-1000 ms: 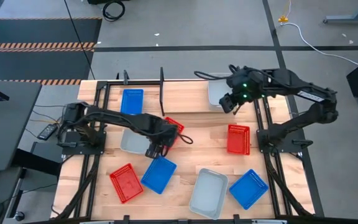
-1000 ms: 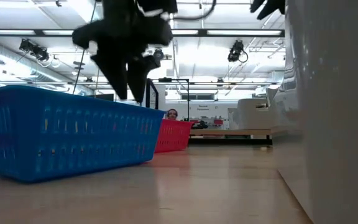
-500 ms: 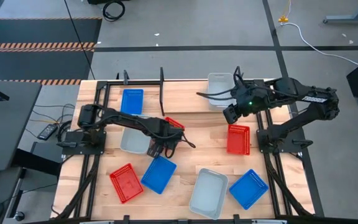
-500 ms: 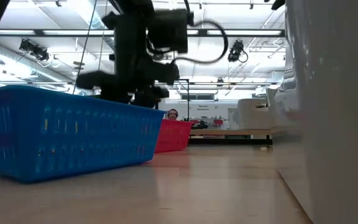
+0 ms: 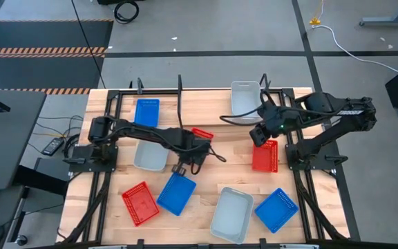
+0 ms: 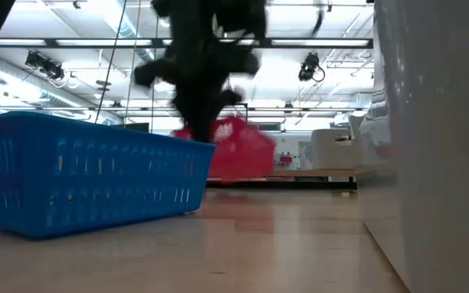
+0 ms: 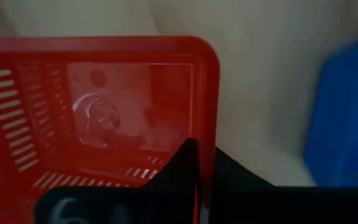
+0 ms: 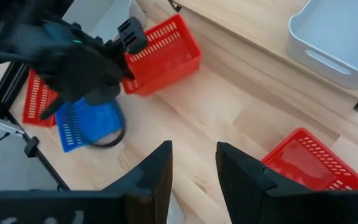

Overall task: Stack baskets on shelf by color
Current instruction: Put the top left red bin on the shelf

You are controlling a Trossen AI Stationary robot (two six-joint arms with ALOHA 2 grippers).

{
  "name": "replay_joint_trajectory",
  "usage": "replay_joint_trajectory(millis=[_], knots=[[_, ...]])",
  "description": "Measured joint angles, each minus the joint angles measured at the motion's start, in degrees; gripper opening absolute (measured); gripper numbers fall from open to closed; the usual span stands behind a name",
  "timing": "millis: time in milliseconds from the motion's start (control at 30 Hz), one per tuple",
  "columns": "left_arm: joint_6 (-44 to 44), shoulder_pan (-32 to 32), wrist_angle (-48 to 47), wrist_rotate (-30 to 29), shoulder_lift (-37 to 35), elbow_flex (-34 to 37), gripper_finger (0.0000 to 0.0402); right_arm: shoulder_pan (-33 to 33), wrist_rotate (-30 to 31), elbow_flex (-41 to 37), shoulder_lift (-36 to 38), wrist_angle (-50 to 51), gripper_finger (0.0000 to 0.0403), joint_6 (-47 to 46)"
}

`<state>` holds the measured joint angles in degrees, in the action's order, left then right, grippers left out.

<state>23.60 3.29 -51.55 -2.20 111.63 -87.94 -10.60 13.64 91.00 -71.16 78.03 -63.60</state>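
Left end effector [image 5: 197, 146] is clamped on the rim of a red basket [image 5: 202, 134], holding it tilted just above the table [image 5: 206, 183] near the shelf [image 5: 179, 97]. Right end effector [image 5: 257, 133] hangs with fingers apart and empty over another red basket [image 5: 264, 158]. On the shelf sit only a blue basket [image 5: 146, 112] and a grey-white basket [image 5: 244, 97]; by my judgement most sorting remains. All are shallow plastic trays, the coloured ones slotted.

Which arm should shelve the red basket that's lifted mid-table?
Left. The left gripper already clamps that red basket by its rim, off the table. The right gripper is open and empty, above another red basket.
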Motion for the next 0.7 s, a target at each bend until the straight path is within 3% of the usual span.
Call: replay_joint_trajectory(millis=[233,533,700], knots=[[-0.4,-1.8,4.6,-2.9,-0.1,-11.5,0.0006,-0.5,0.0,0.0,0.0,0.1,0.0129,-2.7],[-2.2,-10.9,-0.4,-3.1,1.4,-11.9,0.0004,-4.9,-0.1,0.0,0.0,-0.2,0.0129,-8.8],[-3.5,-13.9,3.5,-2.1,2.0,-12.0,0.0004,-6.8,4.4,0.0,0.0,-0.4,0.0129,-12.1]])
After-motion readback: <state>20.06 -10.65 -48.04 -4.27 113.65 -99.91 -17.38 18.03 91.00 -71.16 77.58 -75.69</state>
